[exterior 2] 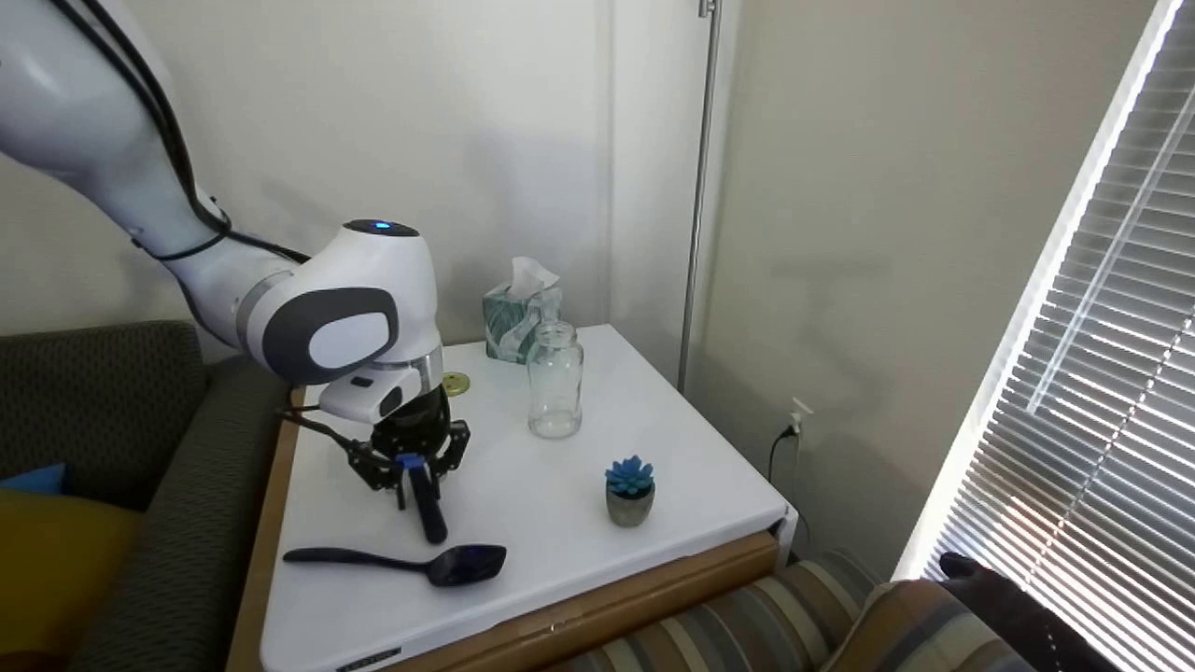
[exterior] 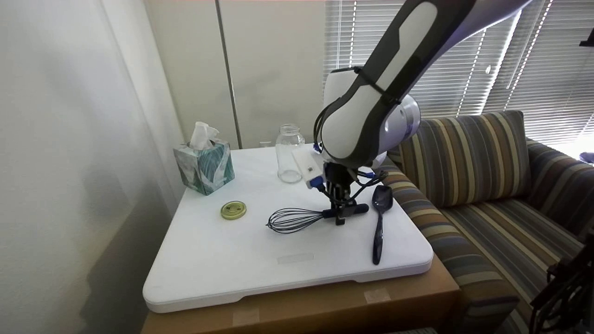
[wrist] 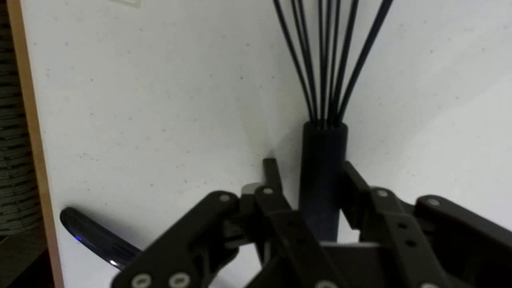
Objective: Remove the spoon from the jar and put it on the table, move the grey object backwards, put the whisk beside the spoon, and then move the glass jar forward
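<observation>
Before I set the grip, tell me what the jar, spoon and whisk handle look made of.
Jar: smooth, see-through, likely glass, though clear plastic is possible. Spoon: glossy black, probably hard plastic, judging by the glints on its handle. Whisk handle: duller black without clear glints; plastic or rubber, I can't tell.

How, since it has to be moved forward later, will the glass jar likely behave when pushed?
The glass jar would probably tip if pushed high, being taller than wide. It looks smooth, so it may prove slippery. Being clear glass, it could break if knocked over.
</observation>
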{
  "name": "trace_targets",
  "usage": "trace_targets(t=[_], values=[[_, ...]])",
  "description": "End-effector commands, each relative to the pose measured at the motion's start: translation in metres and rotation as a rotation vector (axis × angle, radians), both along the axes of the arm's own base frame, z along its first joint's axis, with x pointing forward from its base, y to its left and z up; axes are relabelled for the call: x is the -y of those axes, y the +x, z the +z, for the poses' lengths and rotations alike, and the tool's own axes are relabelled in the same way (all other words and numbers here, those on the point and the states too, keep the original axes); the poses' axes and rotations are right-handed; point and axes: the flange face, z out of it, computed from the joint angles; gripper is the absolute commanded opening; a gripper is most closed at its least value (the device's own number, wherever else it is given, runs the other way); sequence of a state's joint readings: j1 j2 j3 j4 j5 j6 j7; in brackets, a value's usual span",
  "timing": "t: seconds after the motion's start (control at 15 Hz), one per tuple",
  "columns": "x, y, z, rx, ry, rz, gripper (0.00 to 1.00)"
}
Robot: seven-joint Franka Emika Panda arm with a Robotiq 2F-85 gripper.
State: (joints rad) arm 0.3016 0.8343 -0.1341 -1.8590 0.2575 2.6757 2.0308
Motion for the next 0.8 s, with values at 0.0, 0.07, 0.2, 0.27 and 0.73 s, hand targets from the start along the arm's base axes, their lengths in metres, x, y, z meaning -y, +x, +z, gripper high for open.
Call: trace_targets(t=[0.0, 0.07, 0.2, 0.27, 0.73], values=[[0.0, 0.006, 0.001, -0.02, -0.008, 0.002, 0.1], [0.0, 0.006, 0.003, -0.026, -0.006, 0.007, 0.02], [-0.001, 0.007, 0.007, -0.037, -0.006, 0.017, 0.06], [-0.002, 0.007, 0.01, -0.045, -0.006, 0.02, 0.06], [-0.015, 0.008, 0.043, -0.065, -0.035, 0.021, 0.06]])
